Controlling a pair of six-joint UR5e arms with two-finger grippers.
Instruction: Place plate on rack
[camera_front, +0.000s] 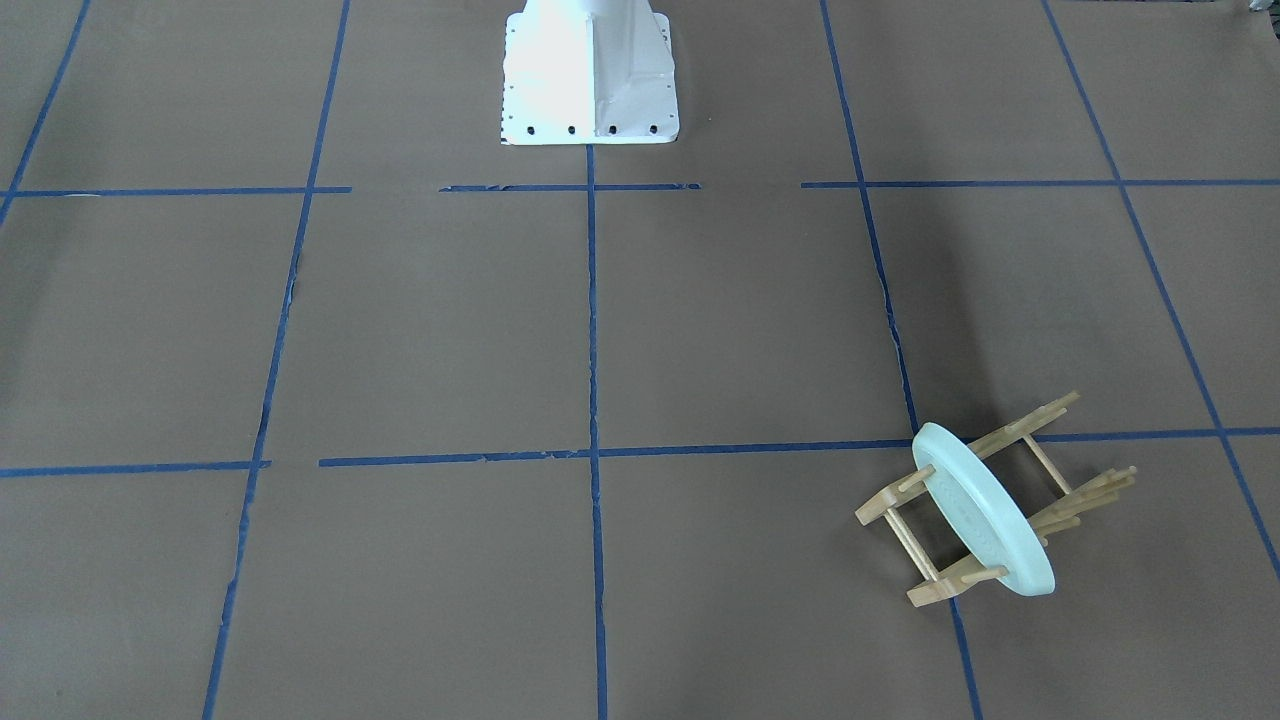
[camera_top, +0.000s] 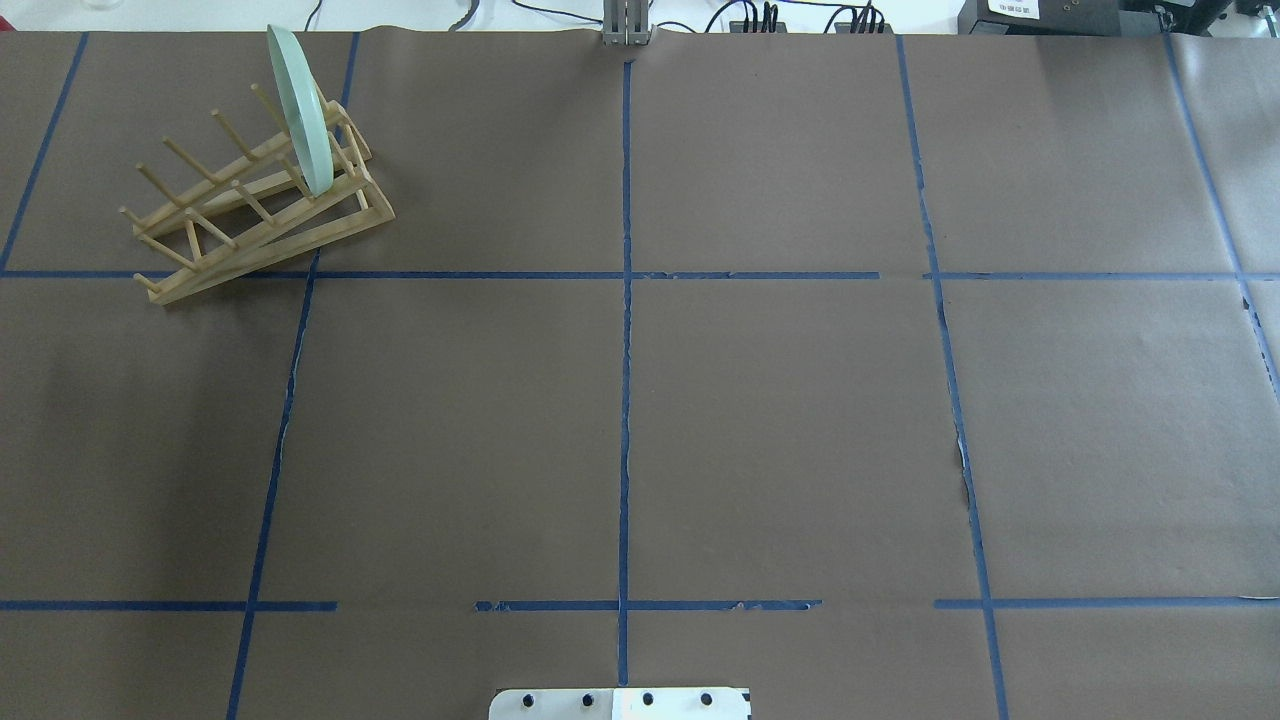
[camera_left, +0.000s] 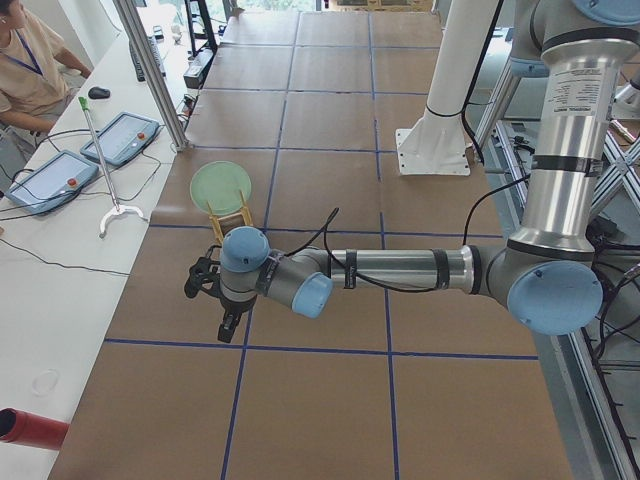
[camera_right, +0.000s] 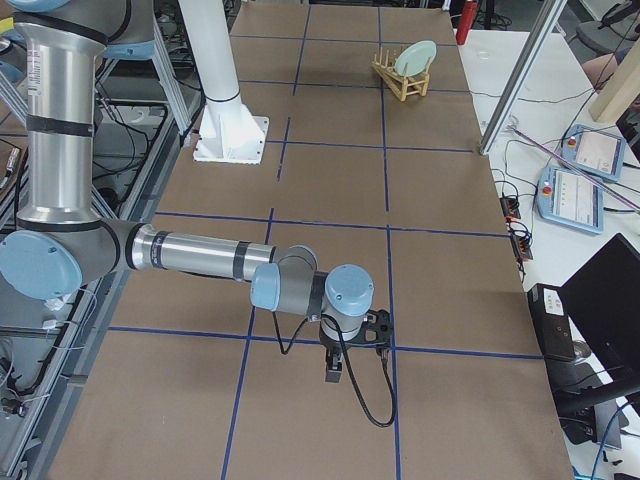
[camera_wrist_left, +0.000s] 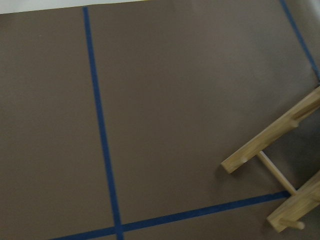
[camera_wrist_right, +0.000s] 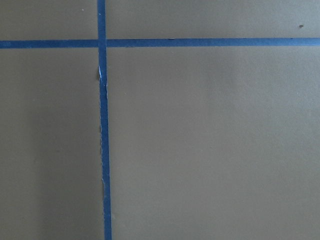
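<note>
The pale mint-green plate (camera_front: 985, 525) stands on edge between the pegs of the light wooden rack (camera_front: 1030, 420). Plate (camera_top: 300, 110) and rack (camera_top: 250, 235) sit at the table's far left corner in the overhead view. The left wrist view shows only one end of the rack (camera_wrist_left: 272, 142). My left gripper (camera_left: 202, 280) hangs above the table, short of the plate (camera_left: 220, 185) and apart from it. My right gripper (camera_right: 378, 325) is far from the rack (camera_right: 395, 80). Both grippers show only in the side views, so I cannot tell whether they are open or shut.
Brown paper with blue tape lines covers the table. The robot's white base (camera_front: 590, 80) stands at the near middle edge. Operator consoles (camera_left: 50, 175) and a person (camera_left: 30, 60) are beyond the table's far edge, and cables (camera_top: 760, 15) run along it.
</note>
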